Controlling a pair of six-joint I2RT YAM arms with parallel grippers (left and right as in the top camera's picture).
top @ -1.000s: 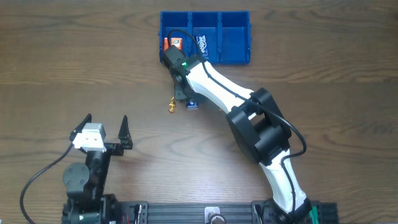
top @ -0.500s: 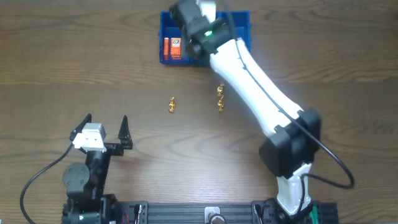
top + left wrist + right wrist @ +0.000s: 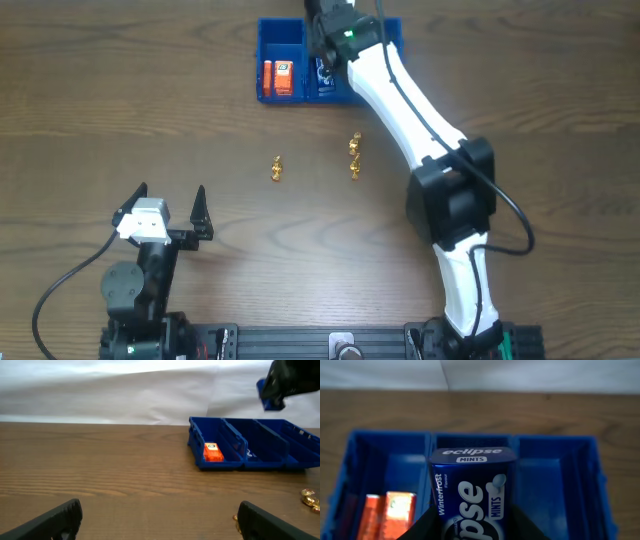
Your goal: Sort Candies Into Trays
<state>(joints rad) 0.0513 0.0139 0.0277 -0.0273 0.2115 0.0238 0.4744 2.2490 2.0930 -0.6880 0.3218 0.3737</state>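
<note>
Over the tray's (image 3: 555,440) middle bin, right gripper (image 3: 472,527) clamps the tin (image 3: 470,485); lower it centred before releasing, clear of the orange candy (image 3: 400,510).

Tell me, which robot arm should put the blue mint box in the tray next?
Right, probably. The right end effector holds the blue mint box above the blue tray, over its middle compartment. The left end effector sits open and empty, far from the tray.
</note>
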